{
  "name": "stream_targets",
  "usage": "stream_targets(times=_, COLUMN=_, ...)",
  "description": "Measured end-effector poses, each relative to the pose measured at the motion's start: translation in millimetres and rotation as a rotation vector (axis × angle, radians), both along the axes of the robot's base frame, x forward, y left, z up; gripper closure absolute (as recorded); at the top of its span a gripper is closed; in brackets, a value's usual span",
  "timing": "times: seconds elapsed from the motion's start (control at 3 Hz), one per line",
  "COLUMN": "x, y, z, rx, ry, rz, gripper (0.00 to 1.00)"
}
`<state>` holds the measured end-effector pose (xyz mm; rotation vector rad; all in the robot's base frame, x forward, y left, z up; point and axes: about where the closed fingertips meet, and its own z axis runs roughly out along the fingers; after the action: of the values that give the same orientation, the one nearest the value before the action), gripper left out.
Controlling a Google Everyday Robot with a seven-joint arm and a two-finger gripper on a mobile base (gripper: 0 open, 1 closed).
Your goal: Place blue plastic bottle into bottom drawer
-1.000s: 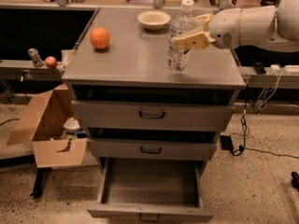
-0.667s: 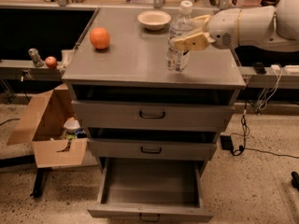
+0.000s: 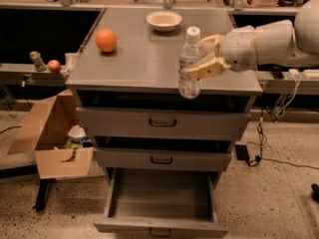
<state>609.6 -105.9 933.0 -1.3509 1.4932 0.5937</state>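
Grey metal forms the cabinet, and its bottom drawer [image 3: 160,227] stands pulled well out, likely so the load can go straight in. Above it, the blue plastic bottle [image 3: 189,86] hangs upright at the front edge of the counter [image 3: 134,66], base clear of the surface. From the right, the hand [image 3: 195,58] has its fingers narrowed around the bottle's middle, gripping it firmly.
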Motion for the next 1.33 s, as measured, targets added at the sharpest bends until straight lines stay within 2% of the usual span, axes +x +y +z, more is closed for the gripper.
stream_targets(times=0.33, x=-50, y=-3, z=-35, rx=-0.055, ry=0.019, rz=0.056, gripper=1.0)
stream_targets(times=0.67, x=-86, y=-21, z=-86, rx=-0.132, ry=0.065, rz=0.048, gripper=1.0)
stream_targets(times=1.0, x=-88, y=-44, z=-154, rx=-0.187, ry=0.147, rz=-0.003, gripper=1.0)
stream_targets(times=1.33, x=-90, y=-44, z=-159, rx=-0.198, ry=0.148, rz=-0.005, gripper=1.0)
